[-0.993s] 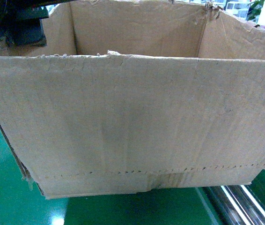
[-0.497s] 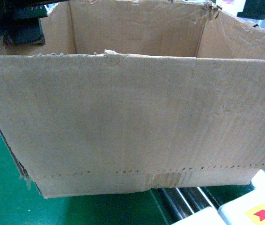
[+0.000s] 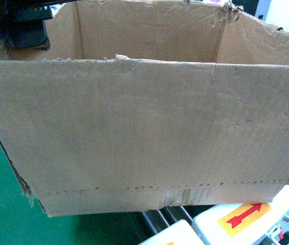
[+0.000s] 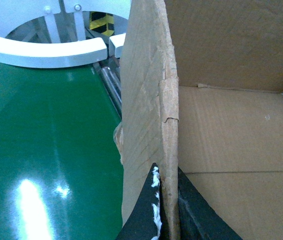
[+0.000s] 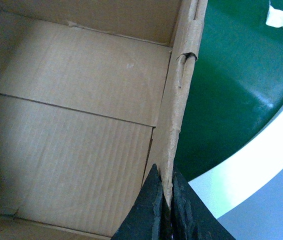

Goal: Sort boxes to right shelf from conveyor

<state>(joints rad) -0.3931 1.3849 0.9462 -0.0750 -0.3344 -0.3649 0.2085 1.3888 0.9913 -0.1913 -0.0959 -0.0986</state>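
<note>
Green conveyor (image 4: 41, 150) — above it, brown carton (image 3: 144, 132), hollow.

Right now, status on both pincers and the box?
Left pincer shut on box wall. Right pincer shut on opposite wall. Box empty, over green belt. White unit with red arrow close below.

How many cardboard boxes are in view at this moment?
1. The cardboard box fills the head view, open-topped and empty, above the green conveyor. The left gripper pinches its left wall, the right gripper its right wall. It could hide others behind it.
</note>
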